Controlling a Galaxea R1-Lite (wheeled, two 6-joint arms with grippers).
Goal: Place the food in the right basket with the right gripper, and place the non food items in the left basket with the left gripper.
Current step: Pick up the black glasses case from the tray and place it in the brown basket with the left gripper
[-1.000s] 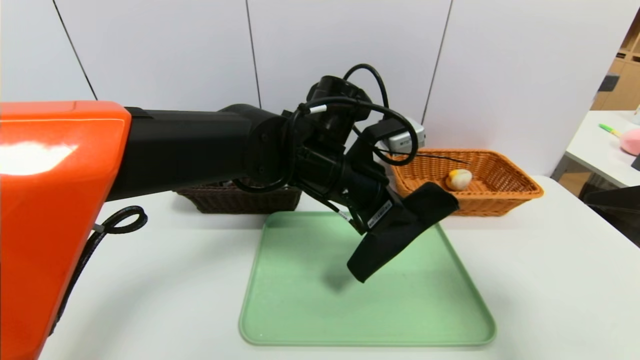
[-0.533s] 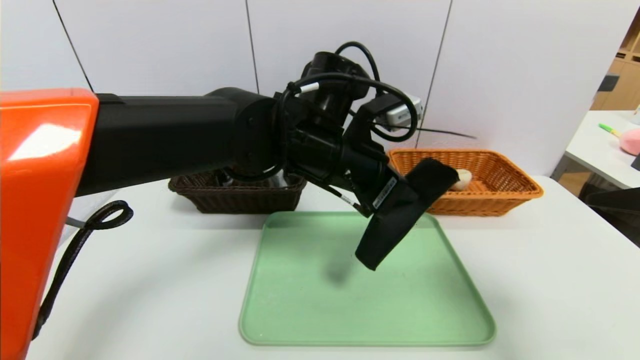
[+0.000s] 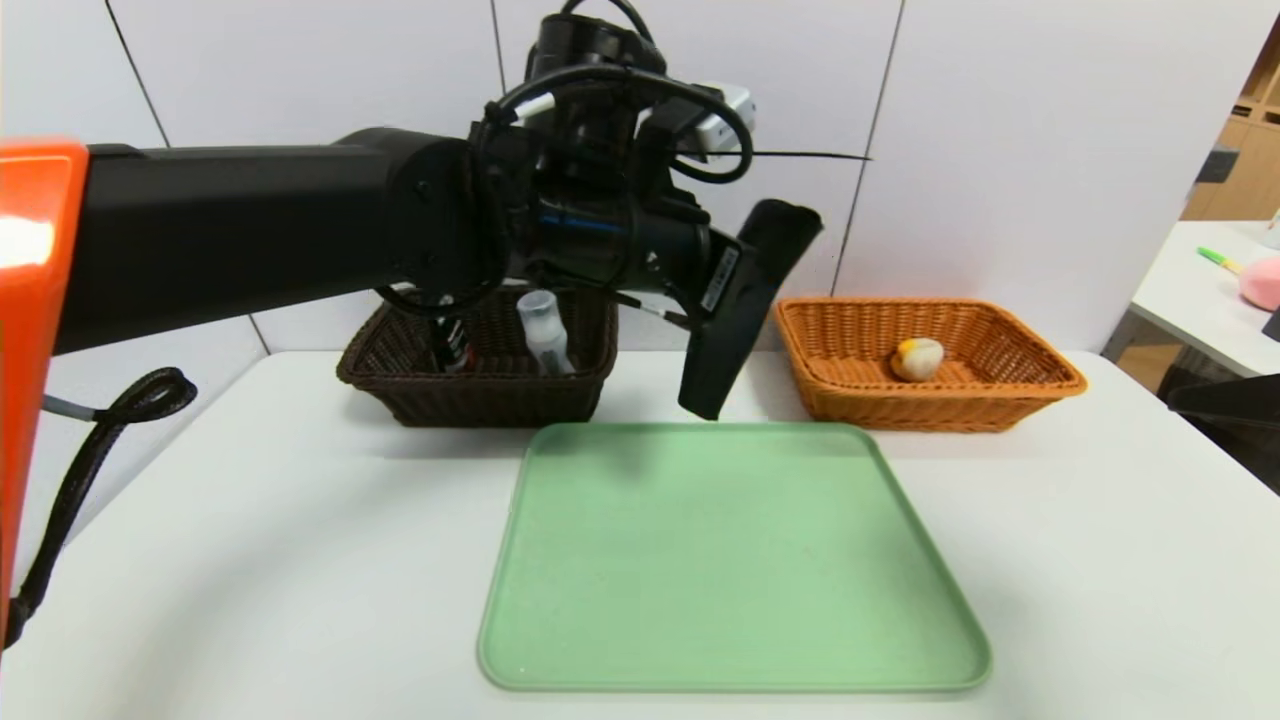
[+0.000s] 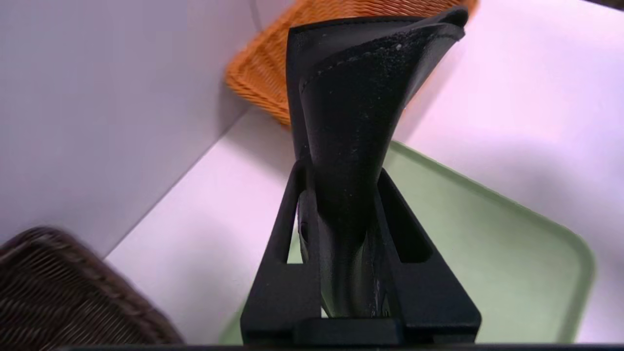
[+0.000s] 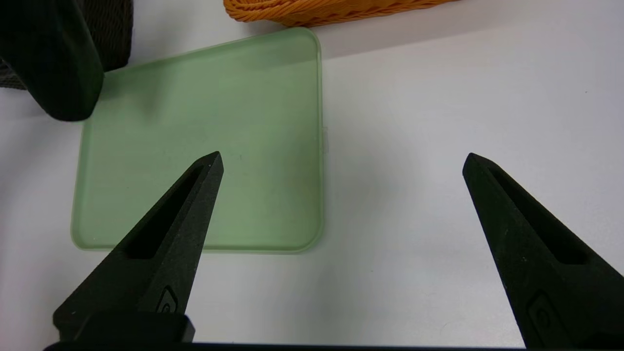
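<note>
My left gripper (image 3: 733, 283) is shut on the long black folded pouch (image 3: 712, 368), which hangs tilted in the air above the gap between the two baskets, by the tray's far edge. In the left wrist view the pouch (image 4: 356, 97) is pinched between the fingers (image 4: 287, 204). The dark brown left basket (image 3: 400, 390) holds a translucent bottle (image 3: 542, 330) and a dark tube (image 3: 452, 345). The food (image 3: 917, 358) lies in the orange right basket (image 3: 1010, 405). My right gripper (image 5: 341, 161) is open over bare table beside the tray and just shows at the right edge of the head view.
A green tray (image 3: 735, 570) lies on the white table (image 3: 1100, 560) in front of the baskets. A white wall stands right behind the baskets. A side table (image 3: 1210, 300) with small items stands at the far right.
The left arm has risen and swung back and to the left with the pouch, from over the tray's middle to above the gap between the baskets. The dark basket's contents now show.
</note>
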